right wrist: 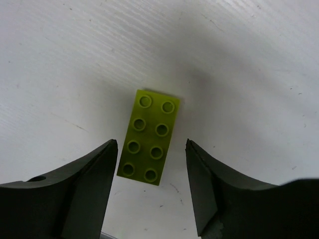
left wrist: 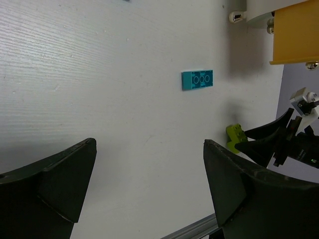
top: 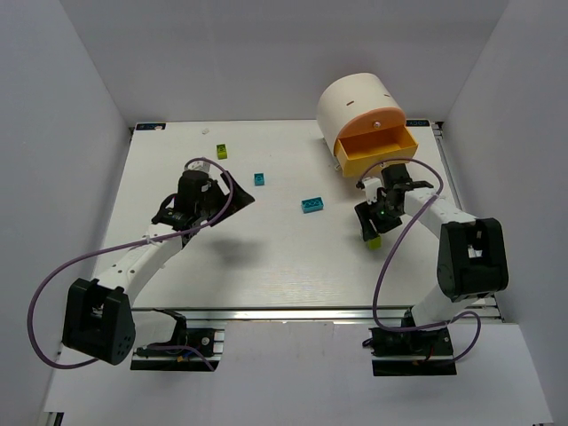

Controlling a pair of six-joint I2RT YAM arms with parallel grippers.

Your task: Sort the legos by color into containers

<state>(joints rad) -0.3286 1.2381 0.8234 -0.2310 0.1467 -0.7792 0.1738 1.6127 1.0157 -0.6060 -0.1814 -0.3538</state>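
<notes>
A lime yellow-green lego (right wrist: 149,137) with eight studs lies flat on the white table. My right gripper (right wrist: 151,142) is open just above it, one finger on each side and neither touching. In the top view that lego (top: 374,241) lies under my right gripper (top: 368,227), in front of the cream cabinet (top: 359,102), whose orange drawer (top: 377,147) is pulled open. A long cyan lego (top: 311,205), a small cyan lego (top: 259,179) and a lime lego (top: 221,151) lie mid-table. My left gripper (left wrist: 149,143) is open and empty above bare table, with the long cyan lego (left wrist: 197,79) ahead of it.
White walls enclose the table on three sides. An aluminium rail (top: 311,312) runs along the near edge. A tiny green piece (top: 206,131) and a white object (top: 151,127) lie at the far edge. The left wrist view also shows the orange drawer (left wrist: 296,30).
</notes>
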